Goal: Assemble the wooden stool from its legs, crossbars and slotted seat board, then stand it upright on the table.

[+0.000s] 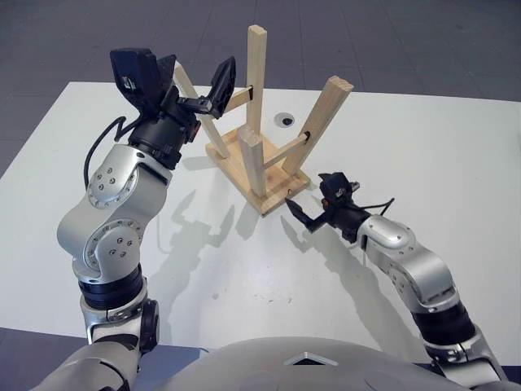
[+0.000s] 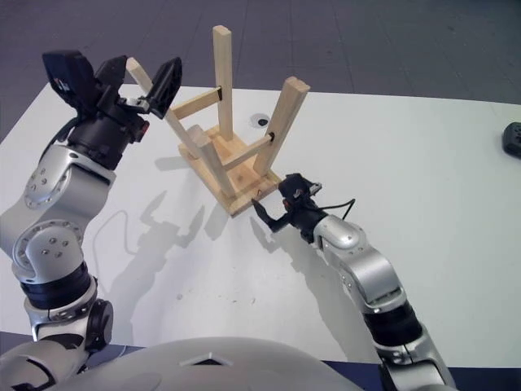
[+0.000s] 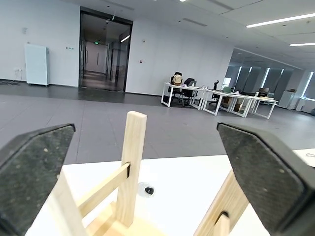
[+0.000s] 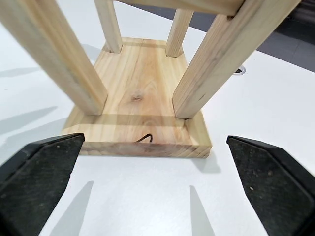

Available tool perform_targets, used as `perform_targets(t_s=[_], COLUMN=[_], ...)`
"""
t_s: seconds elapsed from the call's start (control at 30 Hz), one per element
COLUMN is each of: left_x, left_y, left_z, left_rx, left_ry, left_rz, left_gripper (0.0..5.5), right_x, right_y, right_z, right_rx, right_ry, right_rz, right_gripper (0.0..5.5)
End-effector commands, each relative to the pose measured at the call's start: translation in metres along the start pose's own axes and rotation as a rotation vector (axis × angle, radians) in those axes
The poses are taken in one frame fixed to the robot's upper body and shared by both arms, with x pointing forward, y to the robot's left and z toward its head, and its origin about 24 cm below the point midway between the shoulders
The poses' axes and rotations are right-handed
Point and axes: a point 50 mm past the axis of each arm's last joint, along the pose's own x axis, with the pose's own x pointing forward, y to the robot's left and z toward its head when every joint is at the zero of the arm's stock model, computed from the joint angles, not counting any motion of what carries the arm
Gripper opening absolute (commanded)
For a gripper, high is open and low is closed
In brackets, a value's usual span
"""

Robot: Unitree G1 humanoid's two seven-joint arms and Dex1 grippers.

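We are seeing the stool (image 1: 260, 163) sitting upside down on the table (image 1: 423, 147) — seat board (image 4: 138, 98) lying flat, four legs pointing up. Our left gripper (image 1: 198, 75) is hovering by the leg tops, fingers spread wide; our right gripper (image 1: 308, 198) — equally spread — is sitting low, just beside the board's near corner.

Bright, even overhead light, soft shadows, slight wide-angle distortion
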Motion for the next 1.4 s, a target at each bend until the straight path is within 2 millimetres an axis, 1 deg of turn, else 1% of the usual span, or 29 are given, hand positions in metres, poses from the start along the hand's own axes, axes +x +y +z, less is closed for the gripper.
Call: perform_targets(t_s=[0.03,0.13,0.23,0.3,0.33,0.4,0.43,0.5,0.53,0.57,0.6,0.63,0.67,0.77,0.9,0.97,1.0,1.07,1.1,1.17,1.23,1.27,1.33,1.4], left_x=[0.016,0.023,0.024,0.025,0.026,0.028,0.028,0.020,0.011,0.001,-0.008,-0.015,-0.018,-0.019,-0.015,-0.008,-0.002,0.012,0.016,0.026,0.032,0.035,0.037,0.040], left_y=[-0.028,-0.050,-0.064,-0.068,-0.067,-0.064,-0.060,-0.054,-0.048,-0.044,-0.041,-0.040,-0.041,-0.045,-0.053,-0.056,-0.057,-0.058,-0.058,-0.056,-0.049,-0.042,-0.030,-0.017], left_z=[0.019,0.025,0.034,0.042,0.043,0.034,0.018,-0.028,-0.057,-0.077,-0.090,-0.096,-0.097,-0.092,-0.087,-0.075,-0.064,-0.034,-0.021,0.014,0.045,0.057,0.069,0.067], left_rx=[0.066,0.134,0.152,0.141,0.141,0.144,0.137,0.143,0.143,0.153,0.174,0.172,0.160,0.112,0.072,0.025,-0.008,-0.132,-0.183,-0.307,-0.413,-0.451,-0.478,-0.448], left_ry=[-0.076,-0.119,-0.184,-0.226,-0.233,-0.205,-0.136,0.079,0.220,0.306,0.369,0.400,0.402,0.367,0.312,0.234,0.176,0.031,-0.021,-0.151,-0.253,-0.288,-0.315,-0.292], left_rz=[-0.145,-0.288,-0.373,-0.393,-0.395,-0.383,-0.375,-0.377,-0.367,-0.363,-0.360,-0.359,-0.362,-0.349,-0.323,-0.302,-0.291,-0.285,-0.291,-0.321,-0.345,-0.337,-0.312,-0.252], left_gripper=[5.39,5.39,5.39,5.39,5.39,5.39,5.39,5.39,5.39,5.39,5.39,5.39,5.39,5.39,5.39,5.39,5.39,5.39,5.39,5.39,5.39,5.39,5.39,5.39], right_x=[-0.019,-0.025,-0.028,-0.028,-0.028,-0.027,-0.027,-0.028,-0.029,-0.030,-0.031,-0.031,-0.031,-0.032,-0.031,-0.029,-0.029,-0.027,-0.027,-0.024,-0.023,-0.024,-0.024,-0.022], right_y=[0.002,-0.002,-0.008,-0.010,-0.010,-0.008,-0.007,-0.006,-0.005,-0.005,-0.005,-0.005,-0.006,-0.009,-0.005,-0.002,0.000,0.003,0.004,0.005,0.003,0.002,-0.002,-0.007], right_z=[-0.001,-0.007,-0.006,-0.004,-0.003,-0.003,-0.004,-0.007,-0.009,-0.010,-0.011,-0.012,-0.012,-0.012,-0.011,-0.008,-0.005,0.003,0.006,0.014,0.026,0.034,0.044,0.052], right_rx=[0.059,0.077,0.085,0.085,0.089,0.094,0.098,0.100,0.103,0.103,0.104,0.101,0.100,0.107,0.114,0.114,0.114,0.113,0.111,0.090,0.104,0.131,0.173,0.268], right_ry=[-0.018,0.003,-0.004,-0.013,-0.017,-0.020,-0.016,-0.005,0.002,0.008,0.014,0.018,0.019,0.017,0.009,-0.015,-0.036,-0.105,-0.129,-0.179,-0.235,-0.274,-0.331,-0.381], right_rz=[-0.028,-0.073,-0.096,-0.106,-0.105,-0.097,-0.093,-0.096,-0.101,-0.108,-0.114,-0.112,-0.116,-0.133,-0.125,-0.104,-0.082,-0.009,0.022,0.089,0.150,0.183,0.210,0.263], right_gripper=[5.40,5.40,5.40,5.40,5.40,5.40,5.40,5.40,5.40,5.40,5.40,5.40,5.40,5.40,5.40,5.40,5.40,5.40,5.40,5.40,5.40,5.40,5.40,5.40])
